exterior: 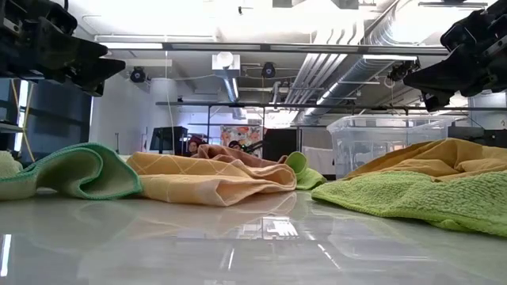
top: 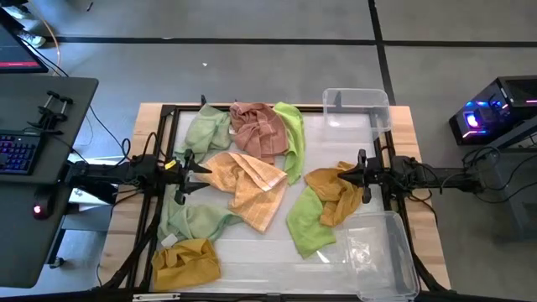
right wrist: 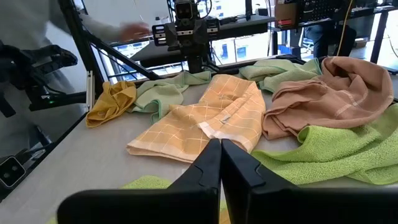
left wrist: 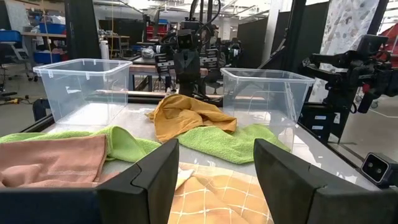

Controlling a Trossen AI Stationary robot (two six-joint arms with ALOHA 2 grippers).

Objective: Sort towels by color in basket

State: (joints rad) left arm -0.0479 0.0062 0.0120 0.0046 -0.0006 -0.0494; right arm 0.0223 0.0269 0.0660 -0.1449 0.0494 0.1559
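Observation:
Several small towels lie spread on the white table. A pale green one [top: 205, 130], a dusty pink one [top: 256, 126] and a bright green one [top: 291, 138] lie near the far edge. A peach-orange checked towel [top: 247, 184] is in the middle, partly over a pale green towel [top: 197, 220]. A mustard towel [top: 336, 191] rests on another bright green one [top: 309, 225], and a second mustard towel [top: 185, 262] lies at the near left. My left gripper [top: 191, 172] hovers open [left wrist: 216, 155] over the peach towel's left edge. My right gripper [top: 352, 176] hovers shut [right wrist: 221, 152] above the mustard towel.
A clear plastic bin [top: 357, 109] stands at the far right corner and another [top: 382, 252] at the near right. A black frame [top: 168, 113] borders the table. Bare table surface [top: 252, 252] shows along the near edge. A desk with a keyboard [top: 17, 155] stands to the left.

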